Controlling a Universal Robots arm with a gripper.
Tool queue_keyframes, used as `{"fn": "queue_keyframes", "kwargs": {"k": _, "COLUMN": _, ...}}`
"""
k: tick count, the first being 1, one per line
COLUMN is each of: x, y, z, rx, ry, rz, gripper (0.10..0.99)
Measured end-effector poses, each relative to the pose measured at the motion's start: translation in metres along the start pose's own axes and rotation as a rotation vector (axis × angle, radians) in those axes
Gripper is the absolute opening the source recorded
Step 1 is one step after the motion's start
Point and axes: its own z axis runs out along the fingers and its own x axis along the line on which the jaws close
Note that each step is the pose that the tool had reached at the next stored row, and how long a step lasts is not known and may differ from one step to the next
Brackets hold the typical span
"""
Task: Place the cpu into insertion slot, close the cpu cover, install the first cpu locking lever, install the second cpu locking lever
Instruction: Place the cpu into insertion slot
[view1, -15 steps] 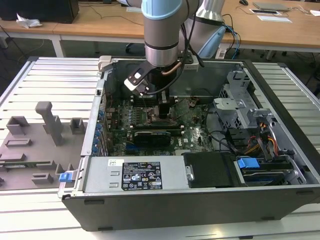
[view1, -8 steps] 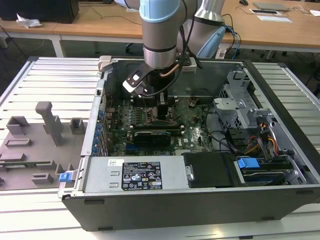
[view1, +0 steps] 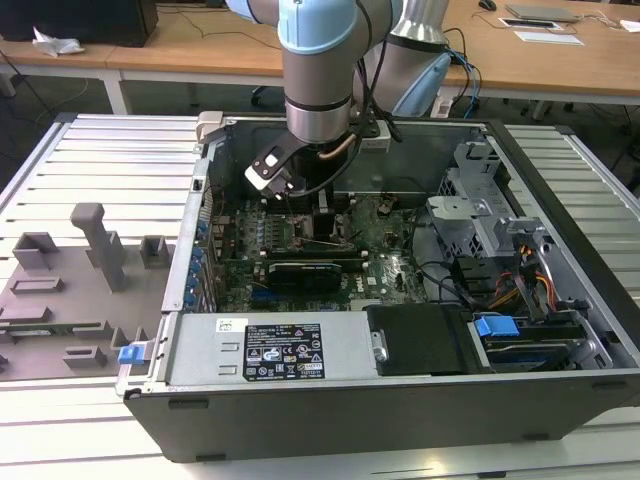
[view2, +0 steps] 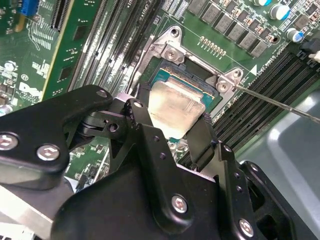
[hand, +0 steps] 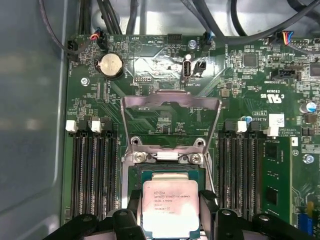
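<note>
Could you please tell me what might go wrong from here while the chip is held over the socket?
1. The cpu, gripped in the jaws, seems to sit off-centre over the insertion slot; lowered that way, it might seat skewed and harm the contacts.
2. A thin lever rod juts out beside the slot; the jaws might snag it.
3. The cpu cover stands open, flipped back from the slot; a knock could drop it early.

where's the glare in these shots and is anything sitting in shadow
Second wrist view: the cpu lid catches light and looks washed pale. First wrist view: a bright reflection smears the motherboard near the raised cpu cover. Exterior view: the case interior under the arm sits in shade.
</note>
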Motion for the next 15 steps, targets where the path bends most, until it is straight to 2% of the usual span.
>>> {"fn": "queue_keyframes", "kwargs": {"k": 7, "x": 0.0028, "y": -0.0011, "z": 0.006, "rx": 0.0, "ry": -0.0015, "rz": 0.018, "gripper": 0.541}}
{"fn": "queue_keyframes", "kwargs": {"k": 15, "x": 0.0032, "y": -0.0012, "z": 0.0073, "rx": 0.0, "ry": -0.0021, "rz": 0.022, "gripper": 0.541}}
